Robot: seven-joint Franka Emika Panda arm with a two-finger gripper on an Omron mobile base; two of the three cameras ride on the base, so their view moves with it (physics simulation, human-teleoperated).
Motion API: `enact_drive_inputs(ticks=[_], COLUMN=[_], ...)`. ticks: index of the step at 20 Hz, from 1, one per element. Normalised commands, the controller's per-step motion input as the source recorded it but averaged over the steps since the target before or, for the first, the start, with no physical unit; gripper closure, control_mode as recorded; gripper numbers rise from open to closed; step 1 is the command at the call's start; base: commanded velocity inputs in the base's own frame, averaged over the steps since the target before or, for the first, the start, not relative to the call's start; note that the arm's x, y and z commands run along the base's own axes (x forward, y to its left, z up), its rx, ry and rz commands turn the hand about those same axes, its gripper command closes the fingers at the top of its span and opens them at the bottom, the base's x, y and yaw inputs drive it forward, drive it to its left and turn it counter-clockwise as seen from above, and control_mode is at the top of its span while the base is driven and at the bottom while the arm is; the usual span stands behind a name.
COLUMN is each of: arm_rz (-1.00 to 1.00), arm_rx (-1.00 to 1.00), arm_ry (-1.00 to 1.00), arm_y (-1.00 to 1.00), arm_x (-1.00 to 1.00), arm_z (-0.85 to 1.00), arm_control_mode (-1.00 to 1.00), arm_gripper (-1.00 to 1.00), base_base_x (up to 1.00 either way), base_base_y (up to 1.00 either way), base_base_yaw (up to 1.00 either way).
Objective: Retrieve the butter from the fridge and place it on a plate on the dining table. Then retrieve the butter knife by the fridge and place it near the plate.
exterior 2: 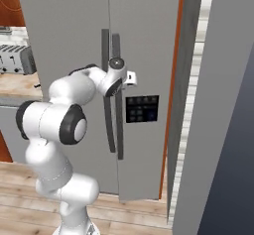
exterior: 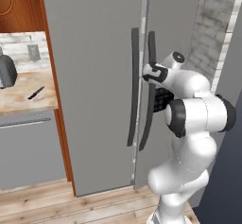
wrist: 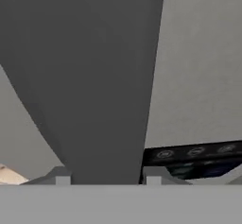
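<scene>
Gripper [wrist: 104, 179] is clamped around the fridge's right door handle [exterior: 151, 72], that door slightly ajar. The handle's curved, so the fingers could slide off mid-pull and leave the fridge [exterior: 94, 76] barely open.

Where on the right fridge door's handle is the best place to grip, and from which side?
Grip the right door handle on its upper part, coming straight at the fridge front. The handle is a long curved vertical bar that seems to stand off the door, so fingers can pass either side. The pincer already straddles it there in the hand view, a fingertip on each side.
</scene>
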Motion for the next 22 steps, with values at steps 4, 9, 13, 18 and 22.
enact_drive_inputs(ticks=[4,9,13,18,22], arm_rz=[0.06,0.10,0.08,0.01,-0.07], arm_rx=[0.00,0.00,0.00,-0.12,-0.29], arm_ry=[0.00,0.00,0.00,0.01,0.10], arm_y=[-0.82,-0.95,-1.00,-0.14,0.76], arm_x=[-1.00,-1.00,-1.00,-0.90,-0.24], arm_z=[0.18,0.30,0.27,0.39,0.39], arm_control_mode=[-1.00,-1.00,-1.00,-1.00,-1.00], arm_gripper=[1.00,1.00,1.00,1.00,1.00], base_base_x=[0.00,0.00,0.00,0.00,0.00], base_base_y=[0.00,0.00,0.00,0.00,0.00], base_base_yaw=[0.00,0.00,0.00,0.00,0.00])
